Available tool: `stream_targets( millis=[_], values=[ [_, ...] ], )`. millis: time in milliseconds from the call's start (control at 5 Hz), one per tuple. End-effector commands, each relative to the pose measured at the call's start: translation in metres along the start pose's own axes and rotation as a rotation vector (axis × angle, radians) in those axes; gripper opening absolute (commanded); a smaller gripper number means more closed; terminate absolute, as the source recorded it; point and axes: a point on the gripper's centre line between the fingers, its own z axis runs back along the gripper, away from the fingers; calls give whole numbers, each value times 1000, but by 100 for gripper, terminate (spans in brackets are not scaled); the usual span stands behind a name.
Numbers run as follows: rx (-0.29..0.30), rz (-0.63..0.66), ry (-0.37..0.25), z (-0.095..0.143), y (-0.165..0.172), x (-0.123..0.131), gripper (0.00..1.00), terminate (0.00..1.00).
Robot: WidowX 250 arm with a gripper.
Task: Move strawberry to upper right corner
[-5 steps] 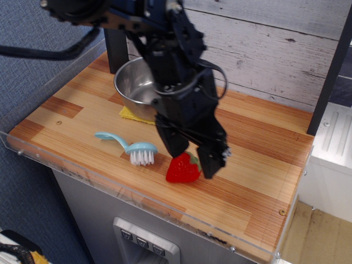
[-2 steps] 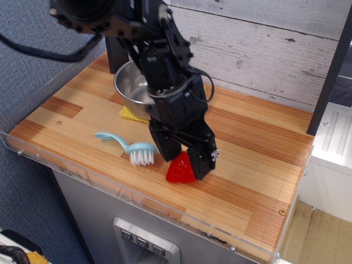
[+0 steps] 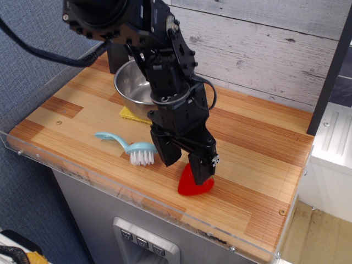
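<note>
The black gripper (image 3: 187, 165) hangs low over the front middle of the striped wooden table (image 3: 258, 159), its two dark fingers pointing down toward the boards. The strawberry (image 3: 193, 185) sits on the table near the front edge, just under and slightly right of the gripper; only its lower red part shows, the top being covered by the right finger (image 3: 201, 166). That finger touches or overlaps the fruit, while the left finger (image 3: 170, 154) stands off to the fruit's left, so the jaws are apart and not clamped on it. Whether the strawberry is tilted or lying flat cannot be told. Just left of the gripper lies a light blue brush (image 3: 127, 146) with white bristles, its handle pointing toward the left edge. Behind the arm a steel bowl (image 3: 132, 85) rests on a yellow cloth (image 3: 132, 115) near the back left. The upper right corner (image 3: 300, 124), where the table meets the whitewashed plank wall (image 3: 264, 49) and a black post (image 3: 330, 71), lies well apart from the strawberry. A clear acrylic rim (image 3: 110, 184) runs along the front.
</note>
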Motion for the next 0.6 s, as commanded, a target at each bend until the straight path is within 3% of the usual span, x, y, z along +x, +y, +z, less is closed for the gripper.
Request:
stream_targets(
  millis=[0, 200, 400],
  values=[
    [27, -5, -10, -15, 0, 9, 100, 0],
    [25, -14, 6, -23, -3, 12, 100, 0],
    [31, -6, 2, -26, -3, 12, 0, 0]
  ],
)
